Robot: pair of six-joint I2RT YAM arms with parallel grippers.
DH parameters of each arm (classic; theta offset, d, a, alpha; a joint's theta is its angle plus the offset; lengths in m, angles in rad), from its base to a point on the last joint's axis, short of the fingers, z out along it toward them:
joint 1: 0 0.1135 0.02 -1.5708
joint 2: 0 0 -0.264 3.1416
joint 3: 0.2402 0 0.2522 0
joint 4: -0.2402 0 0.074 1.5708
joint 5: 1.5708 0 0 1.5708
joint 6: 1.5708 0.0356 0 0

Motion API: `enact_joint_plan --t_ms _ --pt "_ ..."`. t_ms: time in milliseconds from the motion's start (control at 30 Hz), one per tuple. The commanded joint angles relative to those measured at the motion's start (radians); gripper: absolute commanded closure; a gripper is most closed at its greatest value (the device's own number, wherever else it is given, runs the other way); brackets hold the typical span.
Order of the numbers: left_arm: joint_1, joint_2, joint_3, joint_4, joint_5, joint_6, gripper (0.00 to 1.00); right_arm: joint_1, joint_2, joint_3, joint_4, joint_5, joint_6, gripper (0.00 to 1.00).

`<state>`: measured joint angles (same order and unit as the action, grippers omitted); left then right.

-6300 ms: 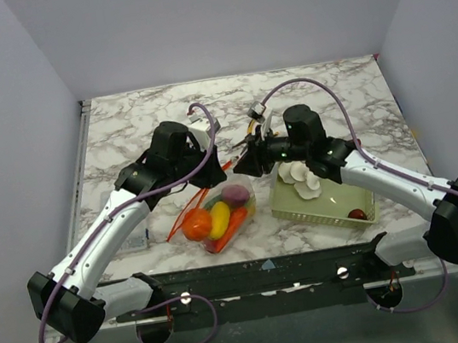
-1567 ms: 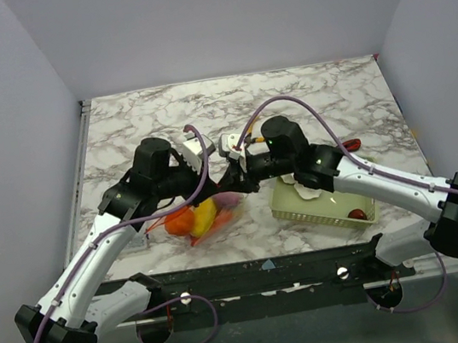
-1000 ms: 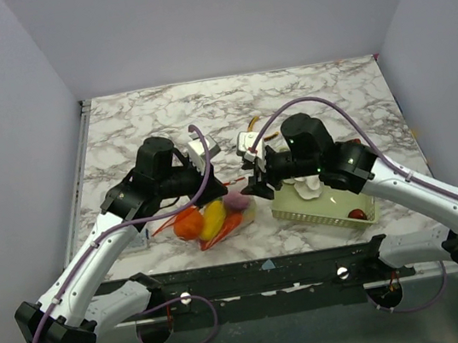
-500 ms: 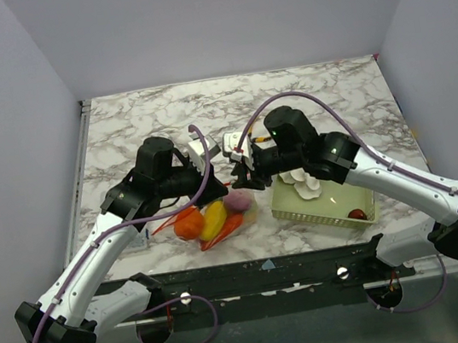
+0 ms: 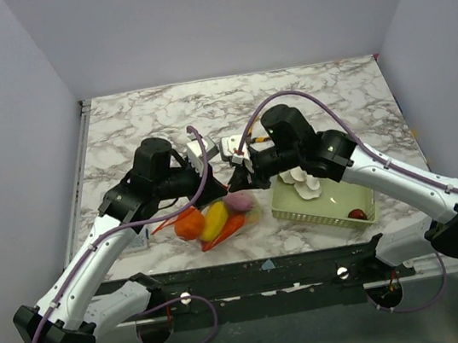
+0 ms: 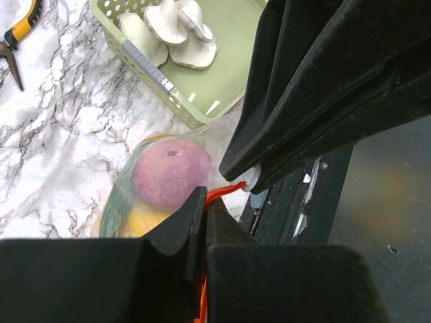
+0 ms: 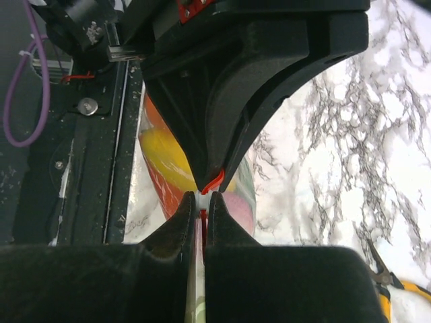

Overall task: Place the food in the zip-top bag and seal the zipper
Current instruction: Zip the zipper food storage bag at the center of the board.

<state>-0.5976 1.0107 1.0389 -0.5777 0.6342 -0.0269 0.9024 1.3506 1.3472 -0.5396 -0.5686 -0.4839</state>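
The clear zip-top bag (image 5: 219,218) lies at the front middle of the table, holding an orange (image 5: 189,223), a yellow piece (image 5: 215,219), a purple piece (image 5: 236,201) and an orange-red piece. My left gripper (image 5: 216,188) and right gripper (image 5: 237,183) meet tip to tip above the bag. In the left wrist view my left gripper (image 6: 202,196) is shut on the red-orange zipper (image 6: 225,190). In the right wrist view my right gripper (image 7: 202,200) is shut on the zipper's white slider, with the red strip (image 7: 214,180) just beyond it. A red apple (image 5: 357,214) lies in the basket.
The pale green mesh basket (image 5: 321,207) stands right of the bag with white mushrooms (image 5: 303,179) in it. Yellow-handled pliers (image 6: 17,30) lie on the marble behind, also showing in the right wrist view (image 7: 397,286). The table's black front rail runs close below the bag.
The right gripper pulled away to the right a second ago, then came back against the left gripper's tips. The bag has shifted slightly. The left arm has barely moved in the last second.
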Motion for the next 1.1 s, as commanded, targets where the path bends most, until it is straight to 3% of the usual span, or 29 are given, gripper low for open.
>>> enact_joint_plan --t_ms 0,200,267,367,500,533,700,900,1067 --pt "-0.007 -0.029 0.005 0.065 0.074 -0.001 1.0 0.006 0.037 -0.001 0.075 -0.11 0.005 0.97" --pt "-0.007 -0.04 0.003 0.068 0.07 0.001 1.0 0.007 0.053 -0.021 0.138 -0.143 0.043 0.92" --pt "-0.005 -0.035 0.006 0.069 0.058 -0.001 1.0 0.006 0.045 -0.027 0.145 -0.131 0.064 0.86" --pt "-0.005 -0.018 0.011 0.056 0.036 -0.004 1.0 0.007 0.004 -0.063 0.143 -0.015 0.113 0.71" --pt "-0.005 -0.009 0.016 0.038 0.003 0.006 1.0 0.006 -0.072 -0.122 0.138 0.158 0.142 0.42" --pt "-0.005 -0.012 0.011 0.042 -0.001 0.009 1.0 0.006 -0.095 -0.098 0.04 0.196 0.152 0.35" --pt "-0.005 -0.001 0.014 0.037 0.003 0.008 1.0 0.006 -0.099 -0.05 -0.078 0.315 0.237 0.32" --pt "-0.005 0.002 0.012 0.036 -0.002 0.009 1.0 0.006 -0.125 -0.066 -0.111 0.229 0.172 0.36" --pt "-0.005 -0.001 0.01 0.04 0.013 0.006 1.0 0.006 -0.015 0.044 -0.188 0.191 0.126 0.45"
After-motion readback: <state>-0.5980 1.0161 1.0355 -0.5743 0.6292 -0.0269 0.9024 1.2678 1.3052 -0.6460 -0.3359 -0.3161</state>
